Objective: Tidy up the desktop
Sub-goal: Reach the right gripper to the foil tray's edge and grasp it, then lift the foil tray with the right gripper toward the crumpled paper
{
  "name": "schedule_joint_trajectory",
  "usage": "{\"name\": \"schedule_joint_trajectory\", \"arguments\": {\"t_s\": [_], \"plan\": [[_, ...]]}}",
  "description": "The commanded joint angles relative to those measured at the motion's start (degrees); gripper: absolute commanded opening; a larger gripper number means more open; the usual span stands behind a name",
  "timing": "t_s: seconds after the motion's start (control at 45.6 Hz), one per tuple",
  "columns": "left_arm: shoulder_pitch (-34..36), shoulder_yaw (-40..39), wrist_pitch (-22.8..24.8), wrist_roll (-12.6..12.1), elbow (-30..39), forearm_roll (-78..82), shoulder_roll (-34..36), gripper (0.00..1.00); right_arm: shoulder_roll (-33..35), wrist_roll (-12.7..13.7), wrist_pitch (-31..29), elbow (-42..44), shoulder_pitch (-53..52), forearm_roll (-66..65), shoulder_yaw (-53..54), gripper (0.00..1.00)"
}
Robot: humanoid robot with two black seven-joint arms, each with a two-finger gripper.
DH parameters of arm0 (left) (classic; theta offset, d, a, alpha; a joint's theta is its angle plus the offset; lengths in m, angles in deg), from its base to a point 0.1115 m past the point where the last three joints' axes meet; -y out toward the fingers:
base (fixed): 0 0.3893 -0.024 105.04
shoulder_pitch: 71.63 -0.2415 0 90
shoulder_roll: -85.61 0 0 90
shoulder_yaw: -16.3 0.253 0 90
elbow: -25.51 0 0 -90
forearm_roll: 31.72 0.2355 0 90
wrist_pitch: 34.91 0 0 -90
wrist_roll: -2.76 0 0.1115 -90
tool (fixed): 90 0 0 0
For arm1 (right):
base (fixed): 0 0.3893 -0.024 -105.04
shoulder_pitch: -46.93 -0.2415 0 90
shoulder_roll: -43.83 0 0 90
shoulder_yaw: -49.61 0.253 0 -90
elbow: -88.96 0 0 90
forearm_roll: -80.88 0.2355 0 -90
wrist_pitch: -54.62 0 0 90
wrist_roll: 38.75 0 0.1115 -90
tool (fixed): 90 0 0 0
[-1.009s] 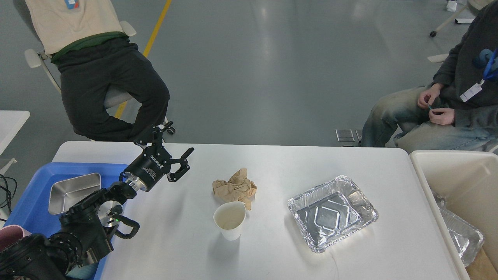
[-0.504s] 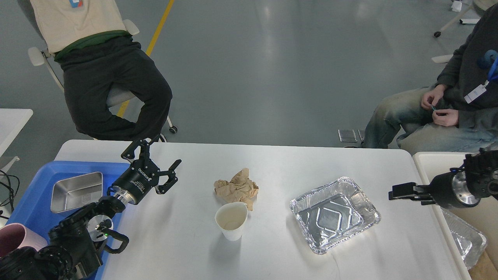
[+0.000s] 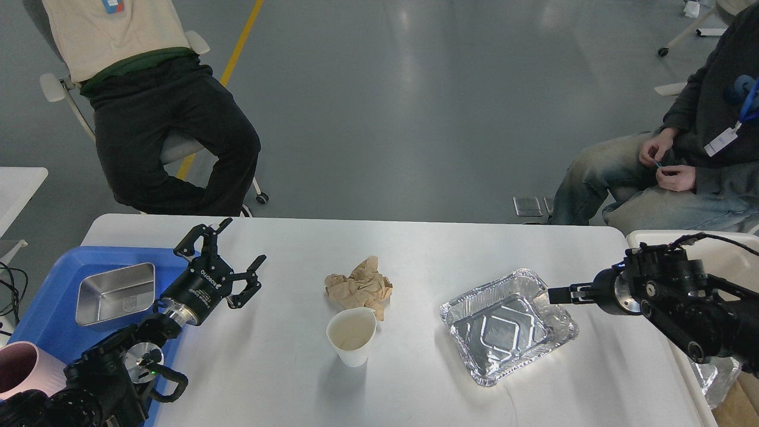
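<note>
paper cup: nearest to me, mid-desk, upright, white, empty as far as I can see. Judging light, thin-walled, crushable; grip low on the wall, soft squeeze.
foil tray: right of the cup, shiny embossed aluminium, rectangular, rolled rim. Looks very light and easily dented; I'd take it by the rim, not the floor.
right gripper: at the foil tray's right rim, seen edge-on and dark, spread open, though I cannot tell whether it's touching.
crumpled paper: brown wad just behind the cup, maybe touching it. Soft, compressible, pinch anywhere.
left gripper: fingers spread wide, holding nothing, over the desk's left part beside the bin.
blue bin: left edge of the desk, plastic; steel pan inside, rigid, smooth.
desktop: white, smooth, rounded corners, spans the whole near view under everything above. Slick, so light items will likely slide if nudged.
beige tub: far right, more foil trays inside.
</note>
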Motion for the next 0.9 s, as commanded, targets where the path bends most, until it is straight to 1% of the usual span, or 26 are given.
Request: {"name": "schedule_joint_trajectory", "arguments": {"t_s": [0.0, 0.044, 0.132, 0.175, 0.197, 0.241, 0.263, 0.307, 0.329, 0.395, 0.482, 0.57, 0.592, 0.636, 0.702, 0.877], "plan": [[0.0, 0.0, 0.0, 0.0, -0.1, 0.0, 0.0, 0.97, -1.6, -0.1, 0.7, 1.2, 0.0, -0.1, -0.4, 1.0], [-0.1, 0.1, 0.0, 0.0, 0.0, 0.0, 0.0, 0.97, -2.5, -0.3, 0.9, 1.4, 0.0, -0.1, -0.5, 1.0], [-0.2, 0.1, 0.0, 0.3, 0.0, 0.0, 0.0, 0.97, -3.1, -0.4, 2.0, 2.2, 0.1, 0.0, -0.6, 0.95], [-0.4, 0.1, 0.0, 0.5, -0.1, 0.0, 0.0, 0.97, -3.4, -0.5, 2.2, 2.7, 0.0, 0.0, -0.6, 0.89], [-0.4, 0.1, 0.0, 0.6, -0.1, 0.0, 0.0, 0.97, -3.5, -0.6, 2.2, 2.9, 0.1, 0.0, -0.6, 0.85], [-0.6, 0.0, 0.0, 0.8, -0.1, 0.0, 0.0, 0.97, -3.6, -1.2, 2.2, 3.2, 0.1, 0.0, -0.6, 0.74], [-0.7, 0.0, 0.0, 0.8, -0.1, 0.0, 0.0, 0.97, -3.6, -1.4, 2.2, 3.3, 0.1, 0.0, -0.7, 0.68], [-0.7, 0.0, 0.0, 0.8, -0.1, 0.0, 0.1, 0.97, -3.6, -2.0, 2.2, 3.3, 0.1, 0.0, -0.8, 0.51], [-0.7, 0.0, 0.0, 0.8, 0.0, 0.0, 0.1, 0.97, -3.6, -2.3, 2.2, 3.4, 0.2, 0.0, -0.8, 0.45], [-0.7, 0.1, 0.0, 0.8, -0.1, 0.0, 0.1, 0.97, -3.5, -2.7, 2.2, 3.6, 0.3, 0.0, -1.8, 0.32], [-1.1, 0.0, 0.0, 0.9, -0.1, -0.1, 0.2, 0.97, -3.2, -3.3, 2.3, 3.6, 0.2, 0.0, -2.7, 0.27], [-1.1, 0.0, 0.0, 0.9, -0.1, -0.1, 0.1, 0.97, -3.2, -3.5, 2.2, 3.5, 0.3, 0.4, -2.7, 0.18], [-1.2, 0.0, 0.0, 0.9, -0.1, -0.1, 0.1, 0.97, -3.2, -3.5, 2.2, 3.5, 0.3, 0.5, -2.8, 0.14], [-1.4, 0.0, 0.0, 0.9, -0.1, -0.1, 0.1, 0.97, -3.2, -3.5, 2.1, 3.4, 0.4, 0.6, -2.8, 0.1], [-1.4, 0.0, 0.0, 0.9, -0.1, -0.1, 0.1, 0.97, -3.2, -3.5, 2.1, 3.2, 0.5, 0.7, -2.8, 0.0], [-1.5, 0.0, 0.0, 1.2, -0.1, -0.1, 0.3, 0.97, -3.4, -3.5, 1.7, 2.7, 0.4, 0.8, -2.8, 0.0]]}}
